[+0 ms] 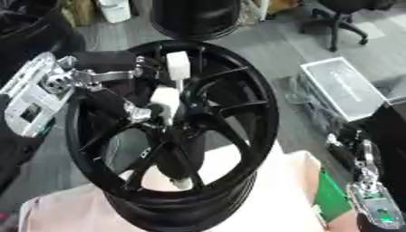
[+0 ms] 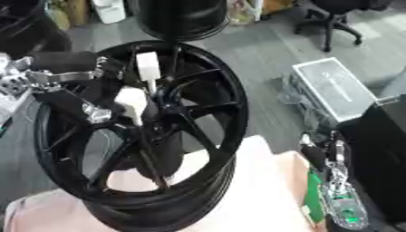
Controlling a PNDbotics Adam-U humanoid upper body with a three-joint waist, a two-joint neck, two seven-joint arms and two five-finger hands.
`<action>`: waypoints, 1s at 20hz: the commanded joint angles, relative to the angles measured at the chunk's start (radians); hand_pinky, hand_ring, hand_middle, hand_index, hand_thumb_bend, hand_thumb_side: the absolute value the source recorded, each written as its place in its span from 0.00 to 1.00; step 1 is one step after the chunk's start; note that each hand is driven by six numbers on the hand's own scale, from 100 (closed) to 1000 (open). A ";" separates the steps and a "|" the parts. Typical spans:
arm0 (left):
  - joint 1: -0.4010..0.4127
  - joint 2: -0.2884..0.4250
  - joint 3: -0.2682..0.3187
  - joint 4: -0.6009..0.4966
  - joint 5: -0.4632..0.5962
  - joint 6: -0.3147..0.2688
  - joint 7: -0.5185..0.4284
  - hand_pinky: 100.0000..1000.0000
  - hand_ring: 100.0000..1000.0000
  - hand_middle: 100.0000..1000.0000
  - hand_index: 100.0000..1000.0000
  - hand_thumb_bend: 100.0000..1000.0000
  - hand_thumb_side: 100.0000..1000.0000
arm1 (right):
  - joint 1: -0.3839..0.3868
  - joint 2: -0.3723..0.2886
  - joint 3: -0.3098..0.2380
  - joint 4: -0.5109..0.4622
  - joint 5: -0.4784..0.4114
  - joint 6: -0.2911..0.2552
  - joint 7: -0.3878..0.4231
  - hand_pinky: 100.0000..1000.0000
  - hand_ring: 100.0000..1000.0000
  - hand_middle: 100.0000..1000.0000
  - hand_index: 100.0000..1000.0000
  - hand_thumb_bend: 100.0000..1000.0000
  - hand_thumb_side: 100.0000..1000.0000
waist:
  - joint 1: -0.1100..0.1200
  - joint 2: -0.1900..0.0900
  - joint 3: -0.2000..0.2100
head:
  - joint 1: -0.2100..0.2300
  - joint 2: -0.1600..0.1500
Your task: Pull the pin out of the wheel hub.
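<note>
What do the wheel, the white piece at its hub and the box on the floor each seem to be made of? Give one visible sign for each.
Wheel: probably cast metal, painted gloss black; thin rigid spokes, light glints on the rim.
White piece: likely plastic; matte, blocky, uniform white.
Box: probably metal or metallised plastic; silvery-grey lid, pale rim. Uncertain.

The left hand [image 1: 151, 102] reaches in from the upper left, fingers [image 1: 165, 97] open. The right hand [image 1: 361, 156] rests at the lower right edge, fingers up.
</note>
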 commanded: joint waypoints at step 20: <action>-0.022 0.015 0.002 0.010 0.137 -0.206 -0.213 0.36 0.13 0.18 0.51 0.00 0.29 | -0.009 -0.012 0.000 -0.006 -0.007 -0.004 0.005 0.41 0.48 0.73 0.79 0.00 0.15 | -0.009 -0.012 -0.003 | 0.008 -0.002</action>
